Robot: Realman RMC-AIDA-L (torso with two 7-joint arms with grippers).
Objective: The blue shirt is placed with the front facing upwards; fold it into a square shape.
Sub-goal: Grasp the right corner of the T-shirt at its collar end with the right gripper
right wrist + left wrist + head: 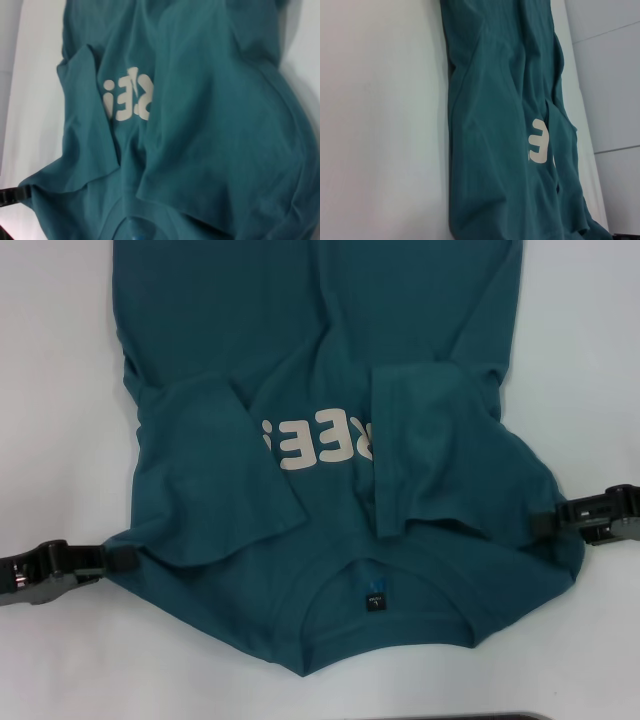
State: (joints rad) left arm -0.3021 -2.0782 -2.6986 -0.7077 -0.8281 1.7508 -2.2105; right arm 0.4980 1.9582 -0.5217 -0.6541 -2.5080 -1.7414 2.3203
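Head view, item one: blue shirt [330, 440], dark teal, lying front up on a white table [60, 390], collar nearest the robot and hem running off the far edge of the picture. Both short sleeves are folded inward over the chest; the left sleeve [205, 465] and the right sleeve [430, 455] each cover part of the off-white block letters [318, 445], of which only the middle characters show. A small dark neck tag [374, 592] sits inside the collar. Item two: left gripper [105, 560], low over the table at the shirt's left shoulder edge, its dark tip touching the fabric; the jaws are pinched on cloth. Item three: right gripper [548, 523], at the shirt's right shoulder edge, tip likewise against the fabric, jaw state not discernible. Left wrist view: the shirt seen along its length, one pale letter visible beside a sleeve fold. Right wrist view: the folded sleeves, the lettering between them, and the collar.
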